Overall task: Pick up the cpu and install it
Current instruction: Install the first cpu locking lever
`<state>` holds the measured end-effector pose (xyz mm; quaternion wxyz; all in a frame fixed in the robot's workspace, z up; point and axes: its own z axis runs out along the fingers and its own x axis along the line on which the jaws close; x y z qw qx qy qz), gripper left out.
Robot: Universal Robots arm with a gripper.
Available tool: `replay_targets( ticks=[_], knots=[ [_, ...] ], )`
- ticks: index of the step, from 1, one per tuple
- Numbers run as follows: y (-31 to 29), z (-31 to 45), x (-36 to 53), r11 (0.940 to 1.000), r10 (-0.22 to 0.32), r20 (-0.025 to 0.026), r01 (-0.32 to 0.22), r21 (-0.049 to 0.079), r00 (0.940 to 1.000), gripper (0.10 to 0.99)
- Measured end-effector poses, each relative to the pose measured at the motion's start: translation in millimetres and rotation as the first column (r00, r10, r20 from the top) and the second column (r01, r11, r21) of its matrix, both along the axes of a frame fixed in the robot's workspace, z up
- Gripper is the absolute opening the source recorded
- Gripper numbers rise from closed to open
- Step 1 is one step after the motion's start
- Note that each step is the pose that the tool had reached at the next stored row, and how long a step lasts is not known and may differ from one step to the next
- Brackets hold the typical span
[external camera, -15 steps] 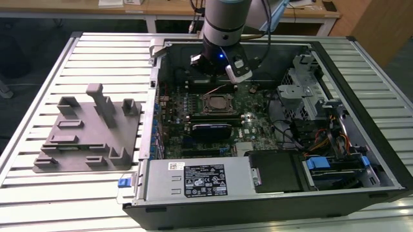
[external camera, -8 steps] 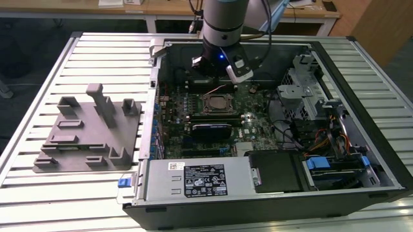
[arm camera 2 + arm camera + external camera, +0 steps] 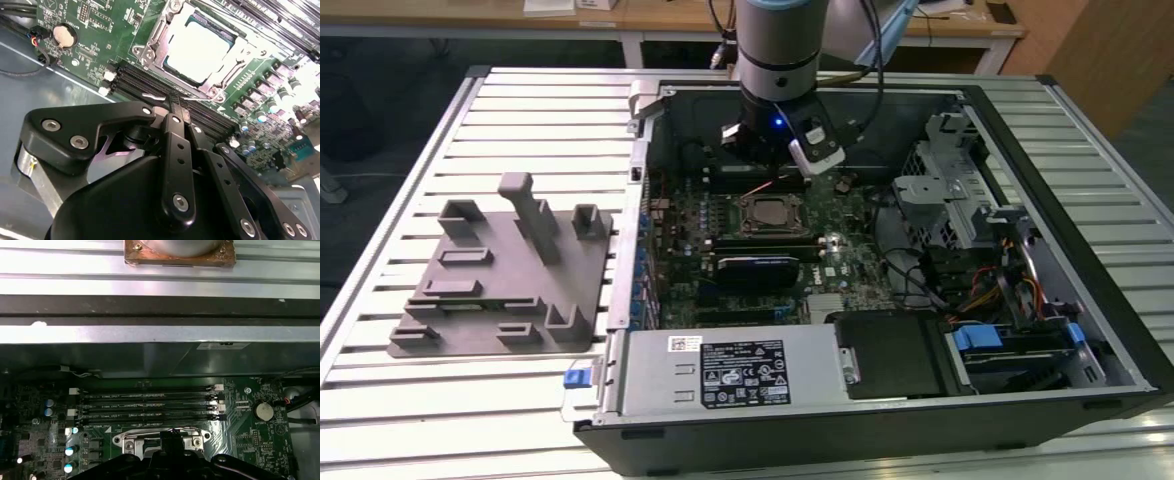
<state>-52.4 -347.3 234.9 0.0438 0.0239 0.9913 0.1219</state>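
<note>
The hand (image 3: 172, 107), clenched on nothing, hangs just beside the socket (image 3: 197, 47), where the cpu (image 3: 200, 50) lies flat, apparently seated already.

You have the black, bolted gripper linkage (image 3: 175, 165) over the green motherboard (image 3: 100, 40) — its tip is just short of the silver-topped square cpu (image 3: 197, 50), which sits flat in the metal socket frame (image 3: 155, 37) beyond the black memory slots (image 3: 150, 85).
</note>
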Motion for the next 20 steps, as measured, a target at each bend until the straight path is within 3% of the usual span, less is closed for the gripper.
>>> replay_targets(
  ticks=[4, 7, 14, 20],
  knots=[
    [0.0, -4.6, 0.0, 1.0, -0.006, 0.0089, 0.006, 0.0, 0.9999, 0.106],
    [0.0, -7.2, 0.0, 0.9999, -0.012, 0.0119, 0.012, 0.0, 0.9999, 0.106],
    [0.7, -11.6, 0.0, 0.9971, -0.076, 0.0133, 0.076, 0.0, 0.997, 0.106],
    [6.1, -14.4, 0.0, 0.9944, -0.105, 0.0134, 0.105, 0.0, 0.9943, 0.106]
  ],
)
